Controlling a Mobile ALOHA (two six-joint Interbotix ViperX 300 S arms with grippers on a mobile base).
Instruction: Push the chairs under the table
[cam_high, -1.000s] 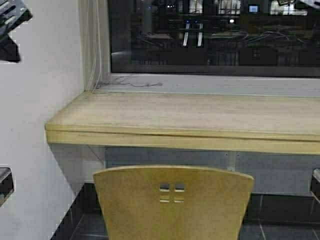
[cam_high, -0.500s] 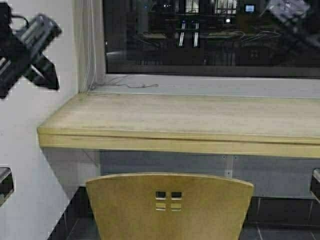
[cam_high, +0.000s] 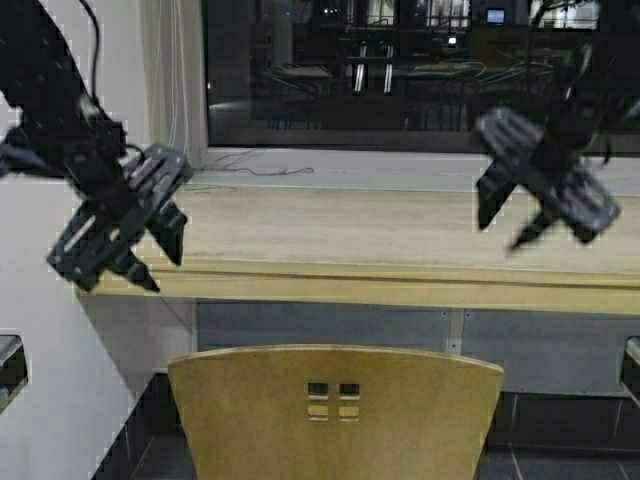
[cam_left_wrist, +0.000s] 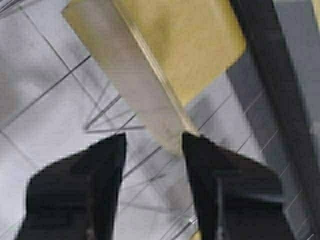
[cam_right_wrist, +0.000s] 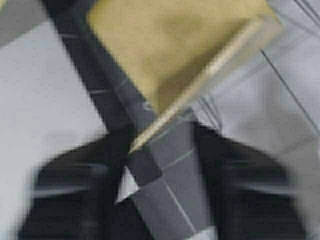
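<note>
Both grippers wide open in air over table (cam_high: 400, 235), left gripper (cam_high: 160, 255) and right gripper (cam_high: 505, 228) above one chair (cam_high: 335, 410)

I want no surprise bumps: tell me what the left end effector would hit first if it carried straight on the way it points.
Probably the yellow-tan plywood chair back: the left end effector, fingers open, points at its top edge. Depth is unclear.
</note>
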